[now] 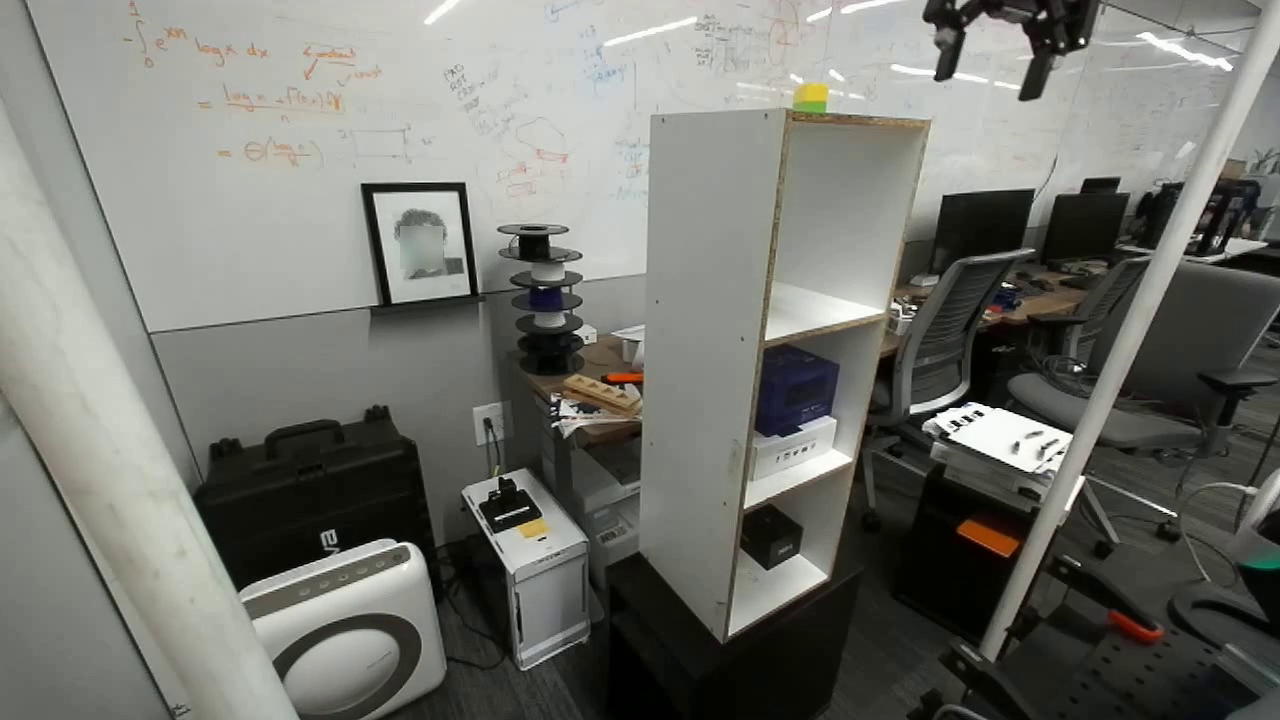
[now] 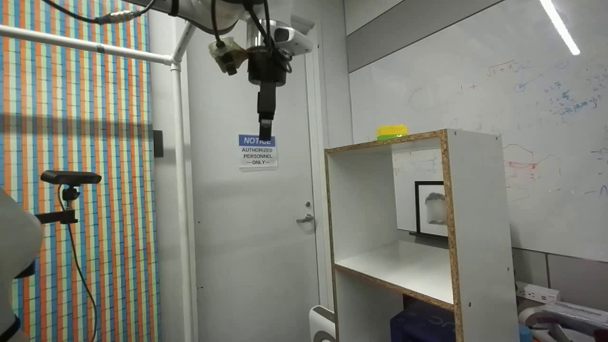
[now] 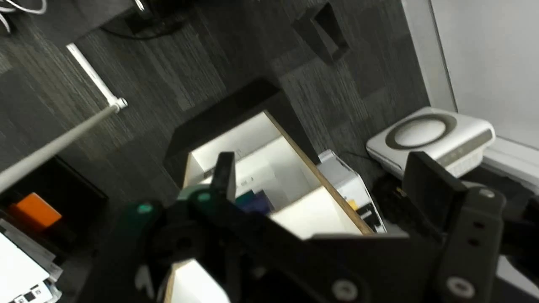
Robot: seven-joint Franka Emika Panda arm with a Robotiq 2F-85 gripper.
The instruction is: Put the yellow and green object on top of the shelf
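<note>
Shelf (image 1: pixel 712 350) bearing yellow and green object (image 1: pixel 811 97) on top: task being judged complete

Whiteboard (image 1: pixel 430 130): is being filled with handwriting. In orange, an integral ending in "log x dx" is being read, with what looks like a theta on a lower line; other notes are being passed over as too small.

Shelf: is being listed as a tall white unit of three compartments, carried on a black base (image 1: pixel 780 650).

Black case (image 1: pixel 310 490): sideways white lettering is being displayed; the word is not being made out.

Blue-purple box (image 1: pixel 797 390): is being supported by a white box (image 1: pixel 790 452) in the middle compartment. Letters are being shown in part only; no brand is being made out.

Notice sign (image 2: pixel 258 156): "NOTICE AUTHORIZED PERSONNEL ONLY" is being read, the heading being partly covered.

Gripper (image 1: pixel 985 88): is being held apart from the shelf's top, the jaws being spread and nothing being pinched between them, as is also being shown in the wrist view.

Yellow and green object: is being carried by the shelf's top, near the front edge, yellow above green, in both exterior views. Placing and release are being judged done, no contact with the gripper being seen; nothing is being judged left, beyond perhaps a final withdrawal.
</note>
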